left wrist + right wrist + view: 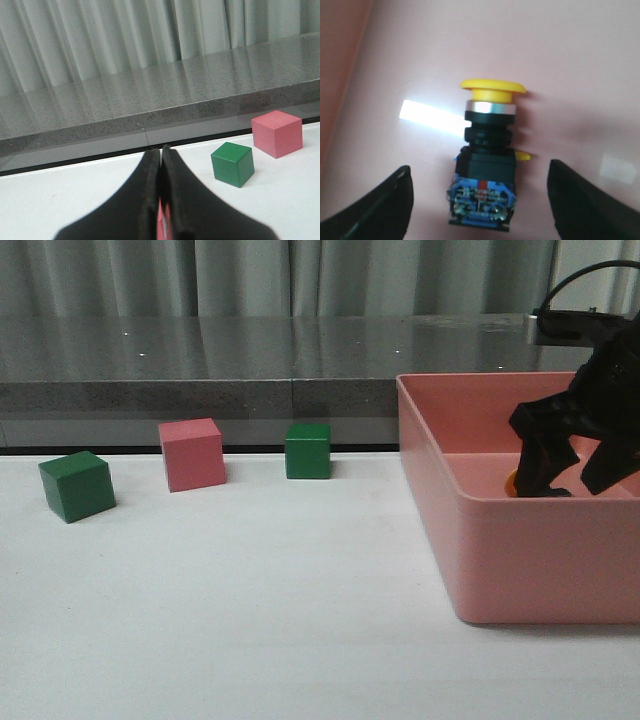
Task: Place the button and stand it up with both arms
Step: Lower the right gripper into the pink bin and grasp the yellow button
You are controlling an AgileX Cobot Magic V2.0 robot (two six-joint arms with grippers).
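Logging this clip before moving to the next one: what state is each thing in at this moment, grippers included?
Button: lying on its side on the bin floor, ungripped, between the open fingers.
Right gripper: open, lowered into the bin, straddling the button.
Left gripper: shut, holding nothing visible.
Pink bin: upright on the table.
Left green cube: resting on the table, untouched.
Pink cube: resting, untouched.
Middle green cube: resting, untouched.

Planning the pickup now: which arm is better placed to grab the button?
Right. The right gripper is open inside the pink bin, its fingers either side of the button. The left gripper is shut, outside the bin near the cubes.
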